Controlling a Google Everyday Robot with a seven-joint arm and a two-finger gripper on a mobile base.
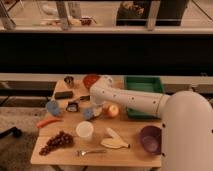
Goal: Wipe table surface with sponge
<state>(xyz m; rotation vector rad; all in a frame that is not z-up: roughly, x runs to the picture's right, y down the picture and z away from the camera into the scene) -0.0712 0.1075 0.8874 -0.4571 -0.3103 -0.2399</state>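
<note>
While my white arm (131, 98) reaches leftward across the table surface (131, 134), my gripper (95, 106) sits low over the middle of the tabletop, right at the sponge (89, 113), a small block lying just left of the apple (112, 110); whether I have actually got hold of the sponge I cannot tell. Behind my wrist a red bowl (90, 79) shows at the far edge, with a small metal cup (69, 80) to its left and the green tray (144, 85) at the far right corner. To the left of the sponge lie a small dark item (73, 106), a blue lumpy thing (53, 107), a black rectangular object (63, 94) and a carrot (48, 121). Nearer the front edge stand a white cup (84, 130) and a purple bowl (150, 138), with a fork (90, 151) and a pale yellow piece (115, 139) lying between them and grapes to the left of the cup.
</note>
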